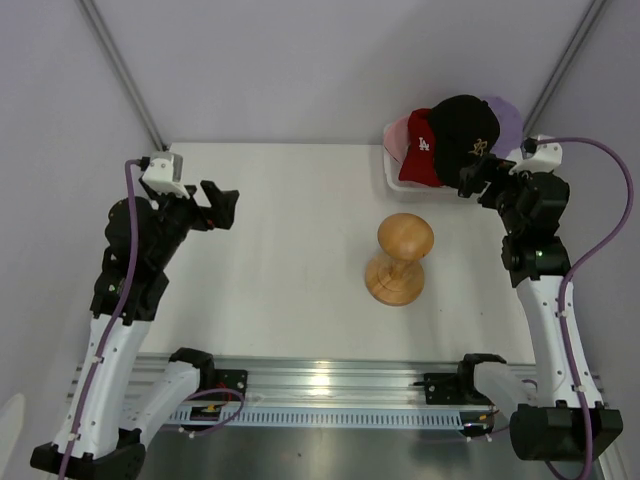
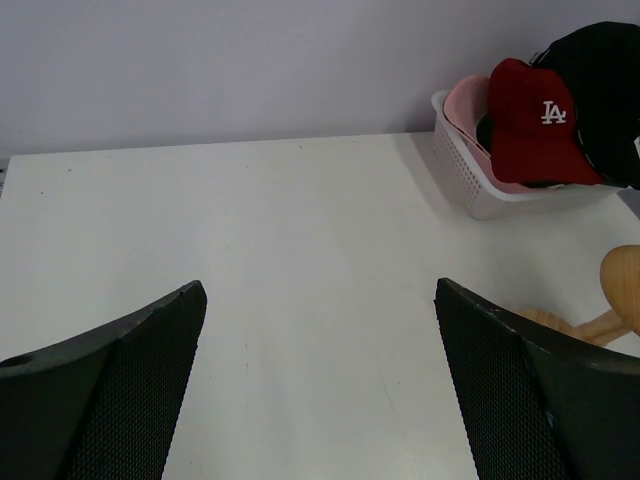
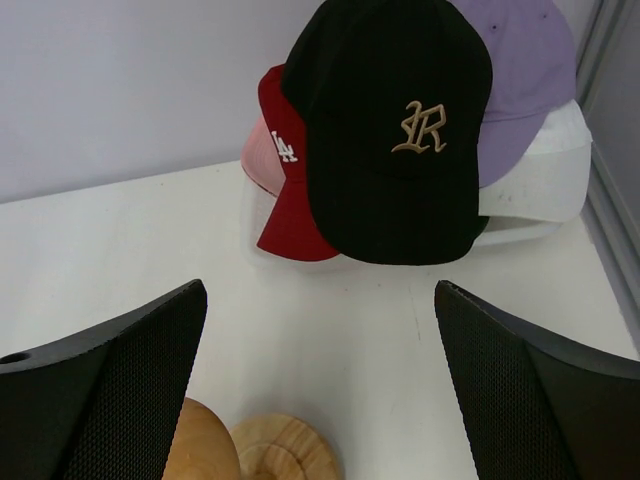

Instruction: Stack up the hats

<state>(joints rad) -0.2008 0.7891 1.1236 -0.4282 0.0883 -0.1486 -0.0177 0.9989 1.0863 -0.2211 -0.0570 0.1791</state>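
Top external view gives me the layout: the hats (image 1: 450, 140) sit heaped in the white basket (image 2: 462, 165) at the far right corner of the table (image 1: 290, 250), and the wooden stand (image 1: 403, 258) near the middle is bare. Nothing is stacked yet, so I judge this to be the opening step, reaching for the first hat.

My right gripper (image 1: 472, 180) hovers just in front of the basket with its jaws spread wide and nothing between them. My left gripper (image 1: 222, 205) is well apart on the other side, also spread wide and empty.

From the right wrist, the black cap (image 3: 395, 130) lies on top, overlapping the red cap (image 3: 285, 195) and the pink cap (image 3: 256, 160) on one side, with the lavender cap (image 3: 525, 80) and the white cap (image 3: 545, 175) behind it. I'd take the black one first: advance the right arm, lower onto its crown or brim, close, then lift it clear without dragging its neighbours out.
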